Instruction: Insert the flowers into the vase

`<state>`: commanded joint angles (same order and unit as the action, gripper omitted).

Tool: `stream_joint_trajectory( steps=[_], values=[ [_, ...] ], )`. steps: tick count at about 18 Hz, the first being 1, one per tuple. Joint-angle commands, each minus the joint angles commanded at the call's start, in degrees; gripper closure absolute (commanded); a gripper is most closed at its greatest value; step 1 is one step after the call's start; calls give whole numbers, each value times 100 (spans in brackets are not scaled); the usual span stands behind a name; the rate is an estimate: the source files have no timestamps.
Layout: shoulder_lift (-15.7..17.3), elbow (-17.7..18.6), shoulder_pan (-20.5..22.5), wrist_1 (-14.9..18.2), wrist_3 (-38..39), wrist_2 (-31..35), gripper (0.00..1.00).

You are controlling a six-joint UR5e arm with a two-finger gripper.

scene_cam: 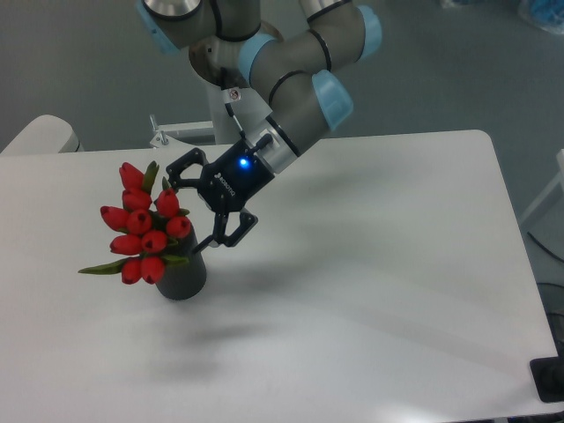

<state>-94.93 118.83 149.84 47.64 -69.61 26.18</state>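
the gripper (204,204) is released, its two black fingers spread wide with nothing between them, one fingertip up near the top of the bunch and the other down by the vase mouth. it hangs just beside the flowers (144,225), at about 3 o'clock from the blooms, apart from them or at most brushing a leaf; i cannot tell which.

the flowers stand with their stems down in the vase (182,272), the red heads leaning out toward 10 o'clock and one green leaf sticking out toward 9 o'clock. the vase sits upright on the white table (379,264), at roughly 7 o'clock from the gripper.

judged from this, the insertion looks done and the step in hand is letting go and clearing off. the next move calls for a retreat toward 2 o'clock, up and away, without snagging a leaf or tipping the top-heavy bunch.

writing: pale lettering on the gripper body beside a blue light, too small to read; a small label on the arm, also unreadable.
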Motion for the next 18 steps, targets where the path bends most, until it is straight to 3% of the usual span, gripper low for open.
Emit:
stream_joint_trajectory(
  steps=[8, 11, 18],
  values=[
    [-8, -26, 379, -9, -237, 220, 0],
    [0, -131, 511, -9, -255, 702, 0],
    [-26, -1036, 774, 26, -229, 1469, 0]
  ],
)
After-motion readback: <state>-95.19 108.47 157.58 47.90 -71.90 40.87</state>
